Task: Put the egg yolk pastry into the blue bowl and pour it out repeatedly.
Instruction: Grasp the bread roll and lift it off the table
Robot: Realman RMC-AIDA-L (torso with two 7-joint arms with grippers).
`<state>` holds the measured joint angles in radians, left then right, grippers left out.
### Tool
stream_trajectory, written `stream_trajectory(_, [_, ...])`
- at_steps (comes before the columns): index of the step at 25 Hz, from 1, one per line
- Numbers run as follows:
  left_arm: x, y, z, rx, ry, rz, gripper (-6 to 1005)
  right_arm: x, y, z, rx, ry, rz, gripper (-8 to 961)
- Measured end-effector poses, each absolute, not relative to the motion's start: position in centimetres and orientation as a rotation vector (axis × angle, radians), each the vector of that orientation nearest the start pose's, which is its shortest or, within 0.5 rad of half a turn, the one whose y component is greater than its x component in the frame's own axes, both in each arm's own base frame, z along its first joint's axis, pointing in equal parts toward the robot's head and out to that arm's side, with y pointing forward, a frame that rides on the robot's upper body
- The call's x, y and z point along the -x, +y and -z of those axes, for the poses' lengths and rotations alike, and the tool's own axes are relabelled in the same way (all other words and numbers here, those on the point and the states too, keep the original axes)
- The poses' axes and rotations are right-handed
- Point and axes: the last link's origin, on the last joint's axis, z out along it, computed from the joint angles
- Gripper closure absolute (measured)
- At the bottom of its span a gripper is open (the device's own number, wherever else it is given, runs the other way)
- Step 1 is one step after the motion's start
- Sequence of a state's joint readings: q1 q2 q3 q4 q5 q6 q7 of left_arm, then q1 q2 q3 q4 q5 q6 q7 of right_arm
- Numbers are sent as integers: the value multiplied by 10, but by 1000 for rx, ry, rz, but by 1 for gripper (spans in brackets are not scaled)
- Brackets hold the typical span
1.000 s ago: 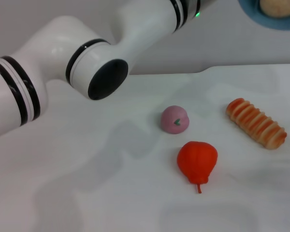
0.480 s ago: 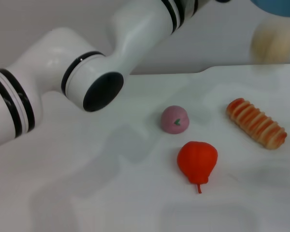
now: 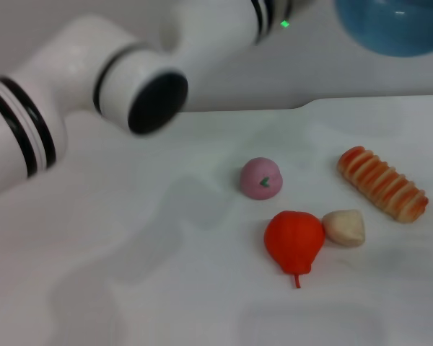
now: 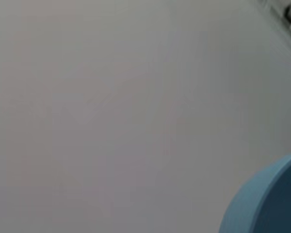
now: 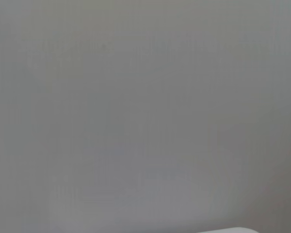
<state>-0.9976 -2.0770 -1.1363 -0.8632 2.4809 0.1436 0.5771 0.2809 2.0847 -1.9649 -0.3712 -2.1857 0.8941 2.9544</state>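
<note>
The egg yolk pastry (image 3: 344,228) lies on the white table (image 3: 115,274), touching the right side of a red pear-shaped toy (image 3: 294,240). The blue bowl (image 3: 397,25) hangs in the air at the top right, above the table's far edge, carried at the end of my left arm (image 3: 130,79). That arm reaches from the left across to the top. Its fingers are cut off by the top edge. In the left wrist view only the bowl's rim (image 4: 271,204) shows, against a grey wall. The bowl's inside is hidden. My right gripper is out of view.
A pink domed ball (image 3: 260,178) sits left of and behind the pastry. A long orange-striped bread roll (image 3: 382,184) lies to the right, near the table's right side. The table's far edge runs just behind them.
The pastry fell out of the raised bowl and landed on the table beside the red toy. The bowl tipped and shifted slightly left; the left arm's elbow moved a little.
</note>
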Motion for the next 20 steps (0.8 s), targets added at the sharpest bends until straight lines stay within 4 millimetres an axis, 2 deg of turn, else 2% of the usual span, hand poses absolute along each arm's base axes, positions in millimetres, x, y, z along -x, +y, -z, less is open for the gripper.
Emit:
stream_trajectory(4, [-1,467,63,2217,5,370,1001,-383,311,-5,1300,748,-396,436])
stream_trajectory(8, [29,482,41,2280,-281,247,1001,-381,314,-3,1316,738,-398,436])
stream_trajectory(12, [66,483,26,2322,-532,138,1001,-376,318,-2,1336,723,-405,436])
stream_trajectory(17, [111,474,18,2326,-767,-28,1000,-365,329,2,1393,695,-417,436])
stream_trajectory(18, [111,474,18,2326,-767,-28,1000,-363,332,3,1402,694,-420,436])
stream_trajectory(19, [132,469,16,2274,-866,-132,1000,-360,335,4,1413,696,-424,436])
stream_trajectory(20, [138,467,17,2261,-888,-154,1000,-358,338,5,1425,702,-423,436])
